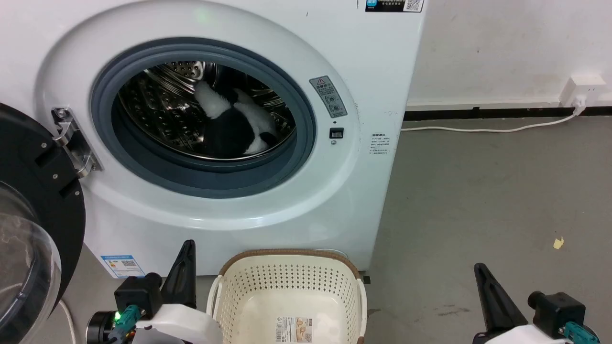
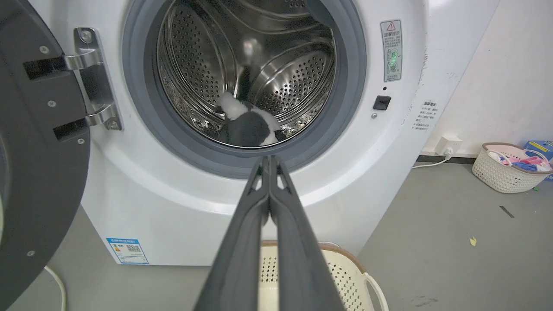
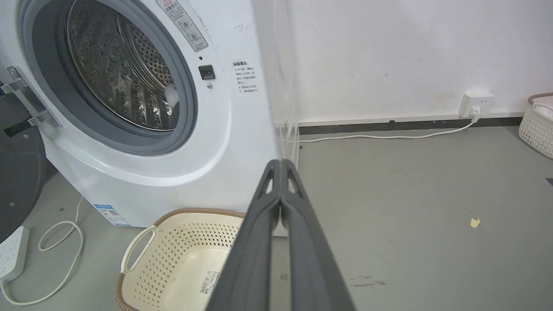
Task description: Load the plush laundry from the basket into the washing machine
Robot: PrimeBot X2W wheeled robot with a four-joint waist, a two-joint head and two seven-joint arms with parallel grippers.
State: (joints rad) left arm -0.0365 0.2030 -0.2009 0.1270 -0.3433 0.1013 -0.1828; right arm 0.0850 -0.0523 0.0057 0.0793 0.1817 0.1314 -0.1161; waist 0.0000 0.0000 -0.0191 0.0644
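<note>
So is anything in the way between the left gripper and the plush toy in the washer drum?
Nothing visible. The washing machine has its door swung open to the left, and the plush laundry lies low in the drum, straight beyond the left gripper, whose fingers are shut.

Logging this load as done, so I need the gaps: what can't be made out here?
Plush laundry: head view, underside hidden by the gasket.
Basket: head view, near end cut by the bottom edge.
Door: head view, cut off by the left edge.
Basket label: print too small.
</note>
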